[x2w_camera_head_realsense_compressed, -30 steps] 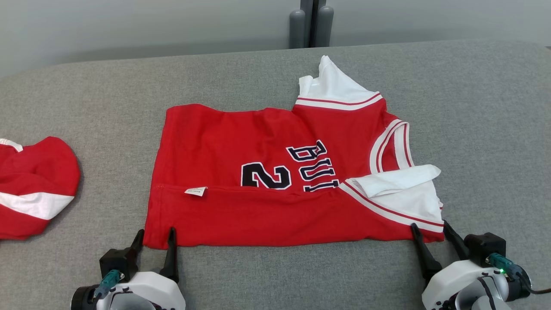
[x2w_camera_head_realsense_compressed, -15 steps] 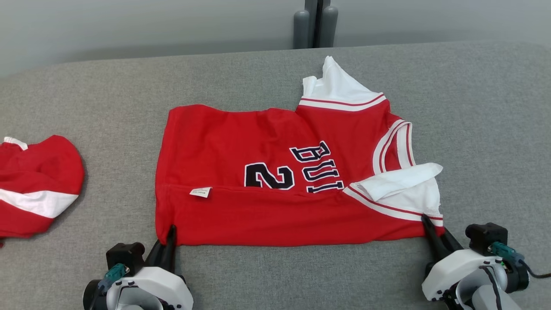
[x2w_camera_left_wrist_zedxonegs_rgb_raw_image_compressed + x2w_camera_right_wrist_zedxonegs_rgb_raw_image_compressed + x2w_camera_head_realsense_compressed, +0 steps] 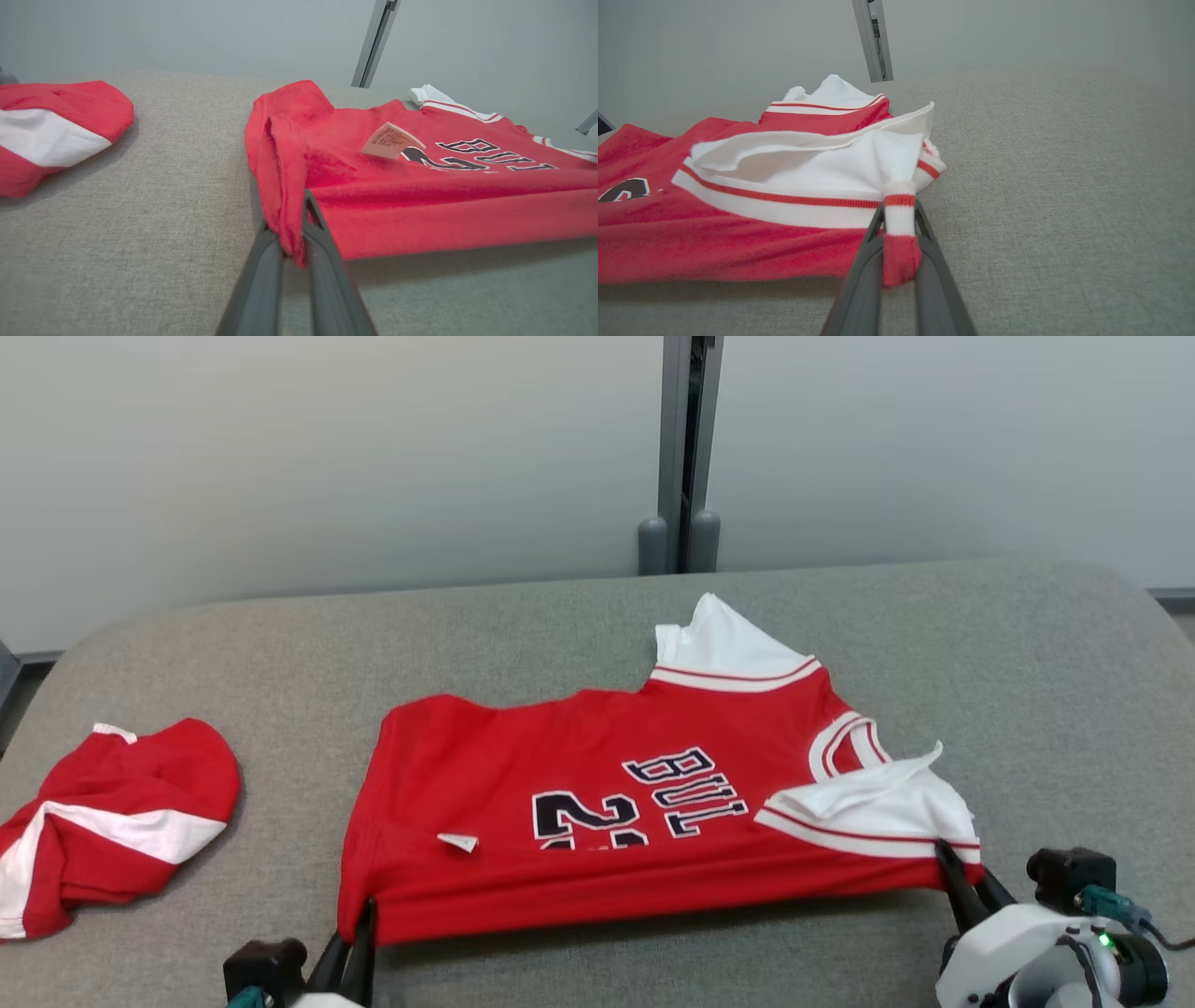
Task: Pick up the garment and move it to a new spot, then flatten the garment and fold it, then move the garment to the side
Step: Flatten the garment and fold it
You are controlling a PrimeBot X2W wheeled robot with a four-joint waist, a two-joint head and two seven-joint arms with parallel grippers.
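The garment is a red jersey (image 3: 597, 821) with white sleeves and dark lettering, spread across the grey surface with its near edge folded over and lifted. My left gripper (image 3: 359, 924) is shut on the jersey's near left corner (image 3: 287, 224), the cloth bunched between the fingers. At the near right, my right gripper (image 3: 962, 882) is shut on the striped sleeve corner (image 3: 900, 224). A small white label (image 3: 458, 842) lies on the red front. The jersey's near edge hangs above the surface between the two grippers.
A second red and white garment (image 3: 103, 821) lies crumpled at the left of the grey padded surface (image 3: 523, 644). A grey wall with a vertical metal post (image 3: 686, 439) stands behind. Bare grey cloth stretches to the right of the jersey (image 3: 1064, 186).
Both grippers closed on the jersey's near corners and lifted the near edge. The camera tilted up, so the wall and post now show more.
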